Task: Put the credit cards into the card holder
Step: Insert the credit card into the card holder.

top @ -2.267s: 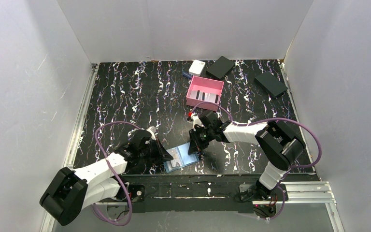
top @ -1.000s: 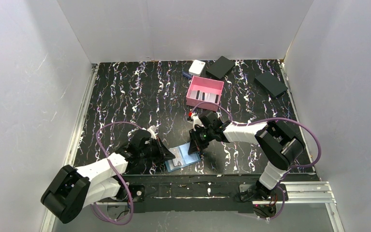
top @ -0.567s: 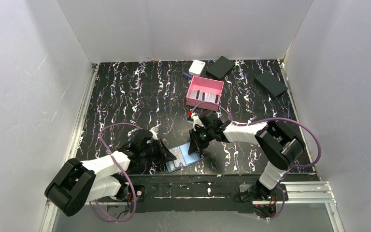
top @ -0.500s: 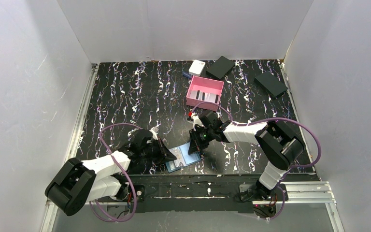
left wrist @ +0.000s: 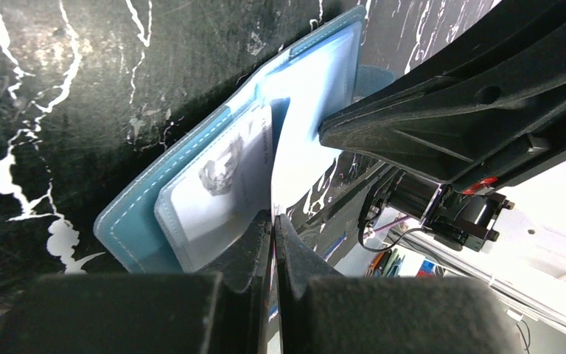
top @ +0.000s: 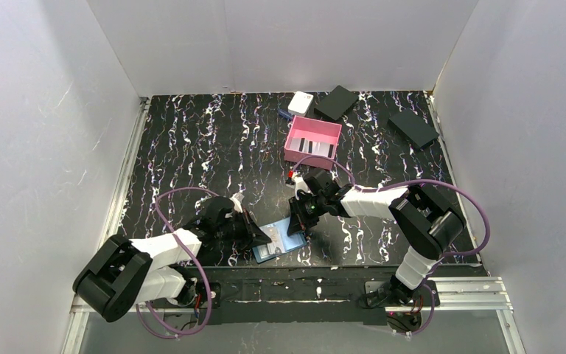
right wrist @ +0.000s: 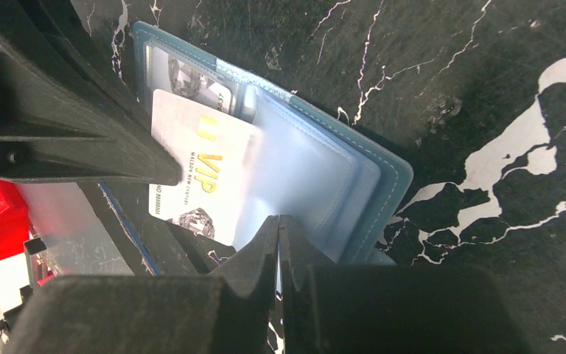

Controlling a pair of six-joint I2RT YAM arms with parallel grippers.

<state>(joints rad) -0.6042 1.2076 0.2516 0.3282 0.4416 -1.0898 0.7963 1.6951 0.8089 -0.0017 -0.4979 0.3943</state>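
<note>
Top external view showed the left gripper (top: 260, 237) low near the front edge of the desk (top: 214, 147). Its jaws were shut tight on a pale credit card (right wrist: 203, 173), printed face up, one end lying over the left half of the card holder (top: 273, 248). The blue holder lay open between the two arms, its long axis running near-left to far-right, with a second card (left wrist: 217, 184) in its clear pocket. The right gripper (top: 298, 227), jaws almost together, pinched the holder's raised right leaf.
</note>
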